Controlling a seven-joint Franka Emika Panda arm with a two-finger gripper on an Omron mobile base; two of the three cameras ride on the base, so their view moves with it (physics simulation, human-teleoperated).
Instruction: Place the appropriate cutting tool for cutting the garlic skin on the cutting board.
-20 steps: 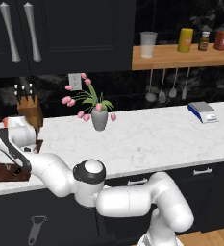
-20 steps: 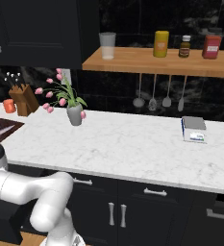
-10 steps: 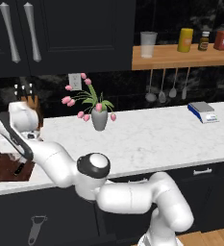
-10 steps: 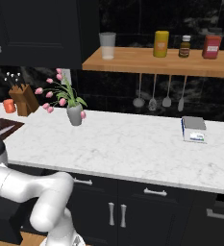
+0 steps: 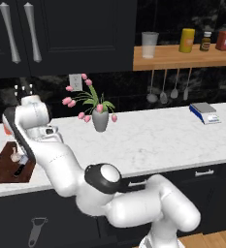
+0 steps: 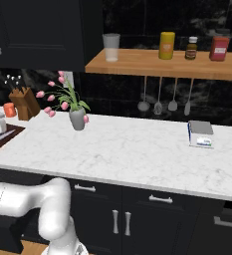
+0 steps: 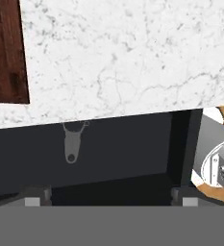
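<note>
dark reddish-brown wood is lying at the left end of the white marble counter (image 5: 158,140): the cutting board (image 5: 5,169), flat, with its near edge close to the counter's front edge. the garlic (image 5: 14,156) is sitting on the board's middle, and the cutting tool (image 5: 19,171) is lying on the board just in front of the garlic, close to it, black handle toward the front; whether the two are touching is too small to tell. the white arm is bending over the board's right side, its wrist sitting above and to the right of the garlic.

in the hand view the gripper (image 7: 111,199) is pointing down past the counter's front edge, with its two dark fingertips (image 7: 36,197) standing far apart and nothing between them, so the jaws are spread wide and empty. a corner of the board (image 7: 5,53) is showing at that view's upper left on the marble, and a grey metal peeler (image 7: 72,141) is lying in an open dark drawer below the counter edge.

a grey vase of pink tulips (image 5: 99,116) is standing on the counter to the right of the arm, and a wooden knife block (image 6: 24,102) is standing at the back wall.
</note>
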